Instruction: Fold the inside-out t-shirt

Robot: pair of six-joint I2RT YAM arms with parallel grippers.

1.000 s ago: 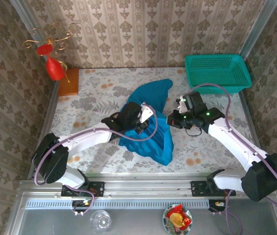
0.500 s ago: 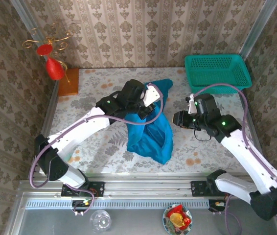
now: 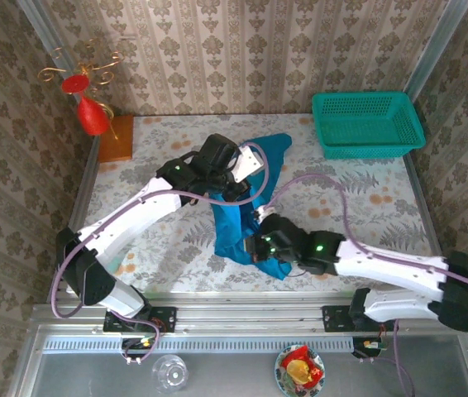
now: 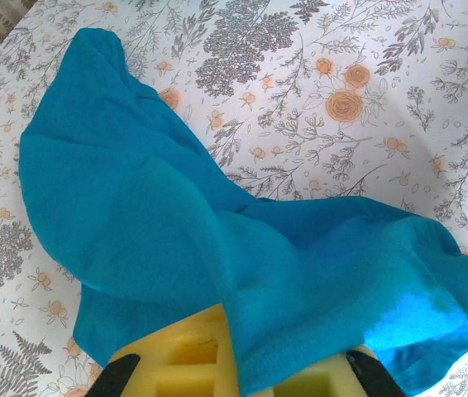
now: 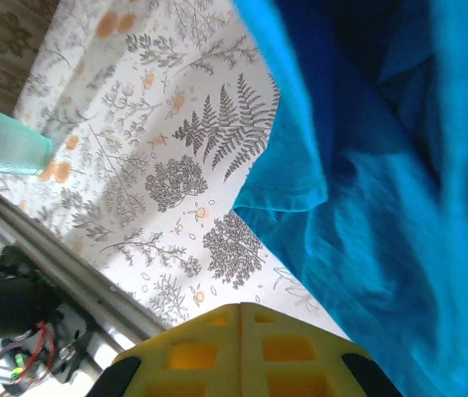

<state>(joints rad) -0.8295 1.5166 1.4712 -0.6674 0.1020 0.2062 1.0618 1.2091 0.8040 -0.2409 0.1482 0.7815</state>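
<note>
The t-shirt (image 3: 232, 227) lies in the middle of the table (image 3: 151, 244), with the basket (image 3: 368, 124) well apart behind it to the right. The left gripper (image 3: 238, 188) is over the shirt's far half. The right gripper (image 3: 260, 240) is at its near edge, seemingly just beside the cloth.

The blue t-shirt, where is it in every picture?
Top external: the blue t-shirt lies bunched mid-way across the flowery tablecloth.
Left wrist: across the middle and bottom.
Right wrist: the right side, top to bottom.
Shared landmark: the flowery tablecloth under it.
</note>
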